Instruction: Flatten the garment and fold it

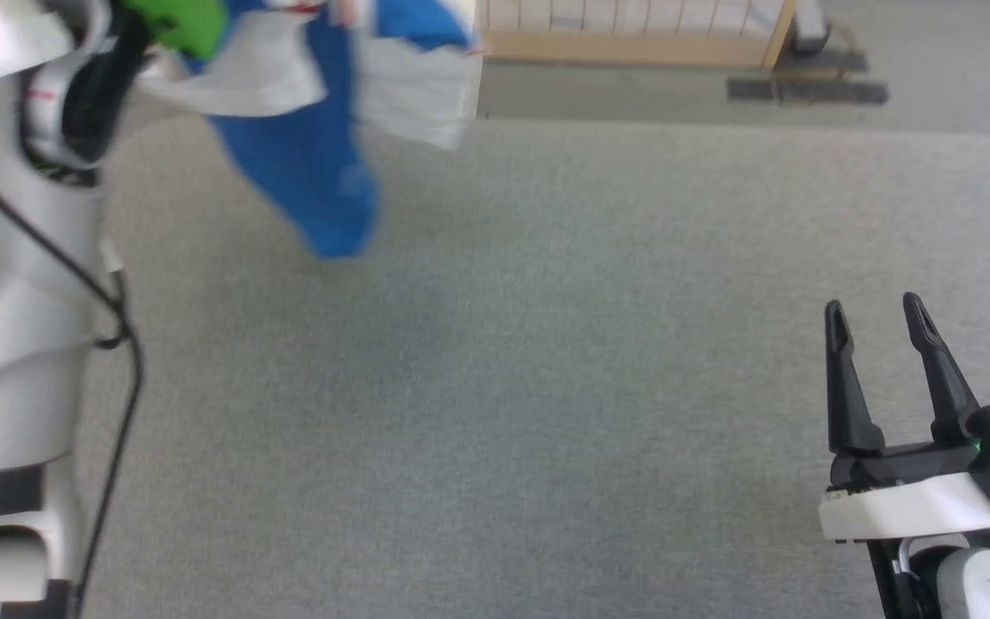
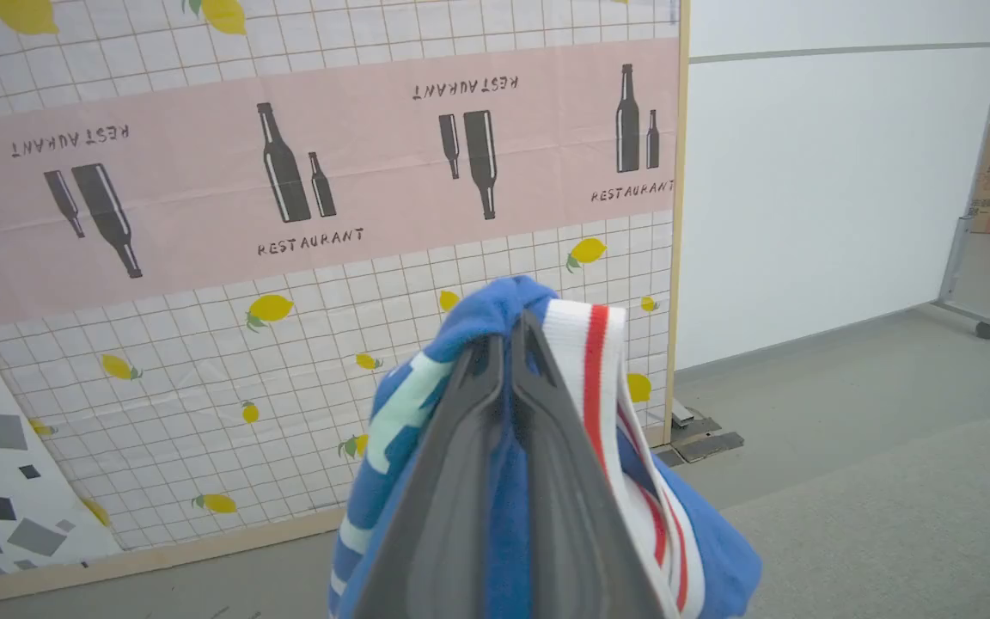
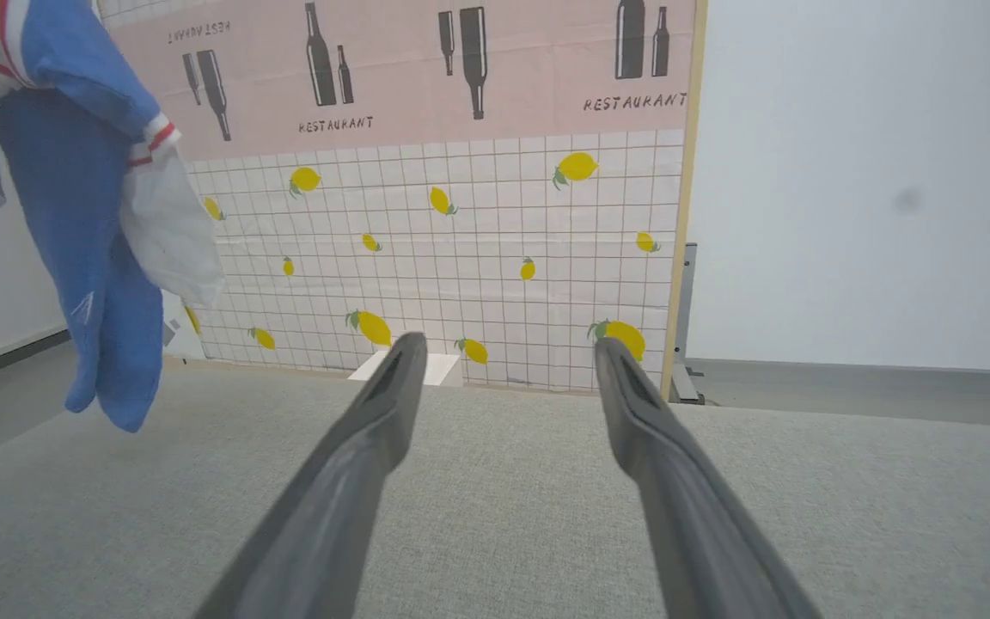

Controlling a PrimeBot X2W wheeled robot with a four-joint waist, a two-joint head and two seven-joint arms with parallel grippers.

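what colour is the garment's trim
The trim is red-and-white striped; clearest in the left wrist view.

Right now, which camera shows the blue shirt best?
The right wrist view: the shirt hangs there sharp and almost whole, blue body and white sleeve. The head view shows the shirt blurred and cut off at the top. The left wrist view shows a bunched fold pinched in the shut left gripper.

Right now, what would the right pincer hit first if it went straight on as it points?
Probably the lemon-tiled panel, low down; the mat lies below and the shirt hangs off-line. Depth is unclear.
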